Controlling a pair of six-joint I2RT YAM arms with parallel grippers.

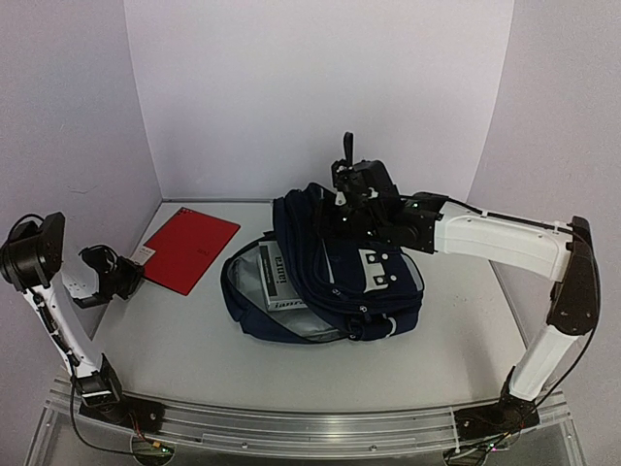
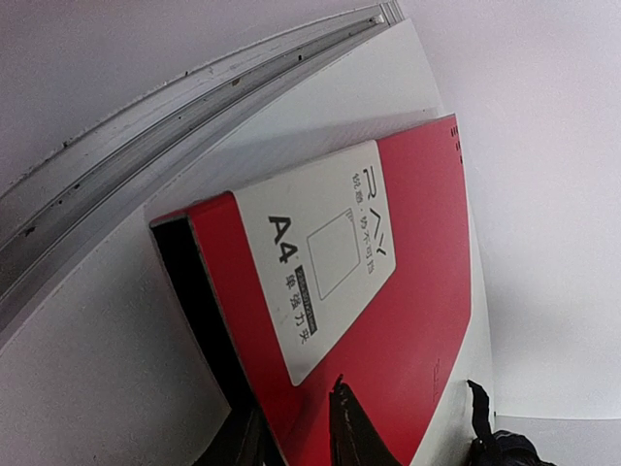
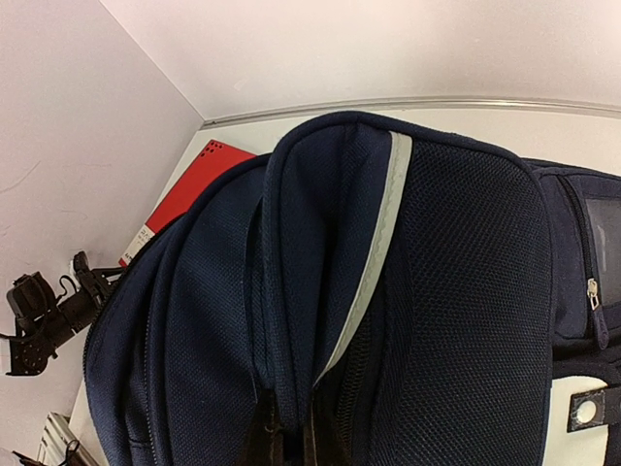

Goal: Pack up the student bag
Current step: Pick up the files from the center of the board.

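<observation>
The student bag, navy with a white stripe and a grey buckled flap, lies mid-table with its mouth open to the left. A white-covered book shows inside it. My right gripper is at the bag's top. In the right wrist view the bag fills the frame, and the right gripper is shut on a fold of its fabric beside the stripe. A red folder lies at the back left. My left gripper straddles the red folder's edge, one finger on the cover and one beneath.
White walls enclose the table at the left, back and right. A metal rail runs along the table's edge beside the folder. The left arm shows at the far left of the right wrist view.
</observation>
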